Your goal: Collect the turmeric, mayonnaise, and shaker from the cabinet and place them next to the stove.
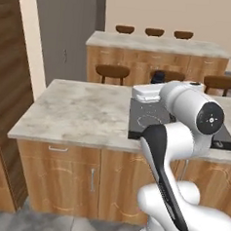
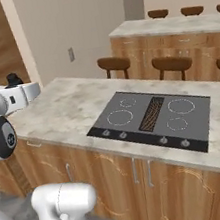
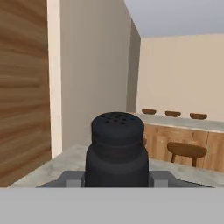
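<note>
Shaker (image 3: pixel 117 151): all-black, perforated top, upright, seen close-up in hand view between the two finger tips; held above the counter.
Gripper (image 3: pixel 117 180): closed on shaker, clamped from both sides near its base; in right base view the shaker top (image 2: pixel 12 78) is seen poking up behind the white hand, over the counter's left part.
Stove (image 2: pixel 154 117): dark-grey cooktop w/ white ring outlines, brown centre vent, knob row at front; set into marble counter (image 2: pixel 69 108); partly hidden by arm in left base view.
Shaker vs stove: well apart; shaker is left of cooktop.
Bkgd: brown stools (image 2: pixel 113 63) are seen along the counter's far side; 2nd wood-front island (image 1: pixel 156 44) behind.
</note>
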Available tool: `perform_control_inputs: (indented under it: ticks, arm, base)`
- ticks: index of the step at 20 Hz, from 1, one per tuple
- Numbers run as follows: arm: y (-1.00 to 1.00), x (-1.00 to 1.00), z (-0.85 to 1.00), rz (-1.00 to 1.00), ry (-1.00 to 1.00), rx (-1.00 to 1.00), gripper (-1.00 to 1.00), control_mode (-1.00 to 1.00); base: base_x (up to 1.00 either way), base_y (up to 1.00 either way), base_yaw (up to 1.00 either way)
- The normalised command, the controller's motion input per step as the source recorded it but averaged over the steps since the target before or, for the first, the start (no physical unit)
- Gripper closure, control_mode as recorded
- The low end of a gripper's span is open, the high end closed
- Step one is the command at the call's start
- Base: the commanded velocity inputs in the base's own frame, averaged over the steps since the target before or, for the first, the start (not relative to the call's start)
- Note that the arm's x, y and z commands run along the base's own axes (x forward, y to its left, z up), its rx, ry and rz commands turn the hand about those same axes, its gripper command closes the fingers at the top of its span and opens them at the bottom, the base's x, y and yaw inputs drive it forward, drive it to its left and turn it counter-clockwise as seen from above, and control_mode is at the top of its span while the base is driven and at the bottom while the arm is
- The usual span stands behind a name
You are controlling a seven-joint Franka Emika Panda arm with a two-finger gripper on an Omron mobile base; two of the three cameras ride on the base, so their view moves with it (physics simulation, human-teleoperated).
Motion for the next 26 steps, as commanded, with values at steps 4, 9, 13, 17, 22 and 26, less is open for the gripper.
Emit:
perform_control_inputs:
  ticks: [4,9,13,17,22,26]
  arm:
    - [0.0,0.0,0.0,0.0,0.0,0.0,1.0,1.0]
    - [0.0,0.0,0.0,0.0,0.0,0.0,1.0,1.0]
    - [0.0,0.15,-0.02,-0.06,0.03,0.0,1.0,-1.0]
    - [-0.15,0.58,-0.29,0.11,0.03,0.0,1.0,-1.0]
    - [-0.27,0.77,-0.37,0.36,0.02,0.08,1.0,-1.0]
    - [0.0,0.72,-0.44,0.43,0.11,0.0,1.0,-1.0]
  base:
    - [0.79,0.43,-0.38]
    - [0.7,0.27,-0.38]
    - [0.44,0.14,-0.28]
    - [0.0,0.0,0.0]
    - [0.0,0.0,0.0]
    - [0.0,0.0,0.0]
